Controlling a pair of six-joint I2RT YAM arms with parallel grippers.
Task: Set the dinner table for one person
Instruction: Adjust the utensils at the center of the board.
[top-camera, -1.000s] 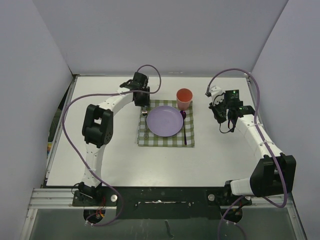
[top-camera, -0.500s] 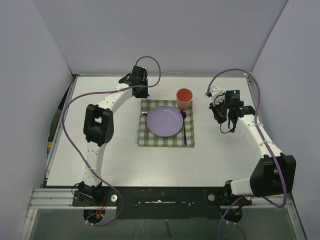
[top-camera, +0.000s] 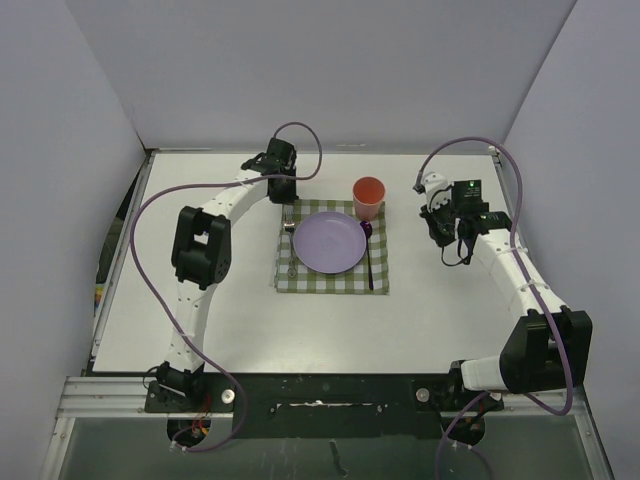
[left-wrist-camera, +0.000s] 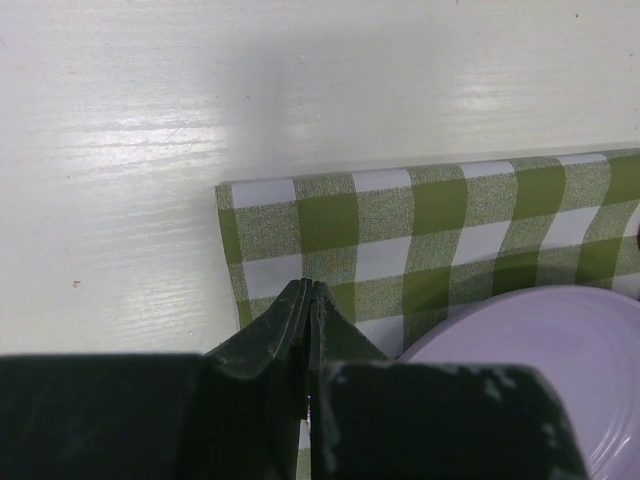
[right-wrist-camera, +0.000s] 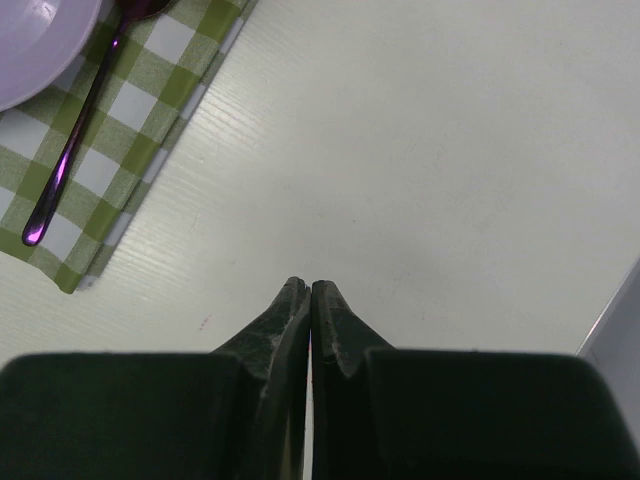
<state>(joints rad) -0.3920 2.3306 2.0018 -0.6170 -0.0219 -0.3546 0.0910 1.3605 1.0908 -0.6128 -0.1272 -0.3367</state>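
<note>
The left gripper (left-wrist-camera: 308, 288) has its two dark fingers pressed tight together, with nothing between them; the tips hang over the corner of the green-and-white checked cloth (left-wrist-camera: 440, 215); past the tips and to their left is the bare white top of the dinner table (left-wrist-camera: 150, 150), which lies under everything and reaches far out on all sides; just to the right of these fingers sits the round purple plate (left-wrist-camera: 540, 340), lying flat on the cloth; from above, a thin purple spoon (top-camera: 370, 258) lies on the cloth along the plate's right side, on the far side of the plate from the left fingers; an orange cup (top-camera: 369, 196) stands upright at the cloth's back right corner, between the two grippers; the right gripper (right-wrist-camera: 308, 287) also has its fingers squeezed shut on nothing; its tips are over bare table, well apart from the cloth; the cloth's edge and the spoon lie ahead of these fingers and off to their left, and only a small bit of the plate shows beyond the spoon.
</note>
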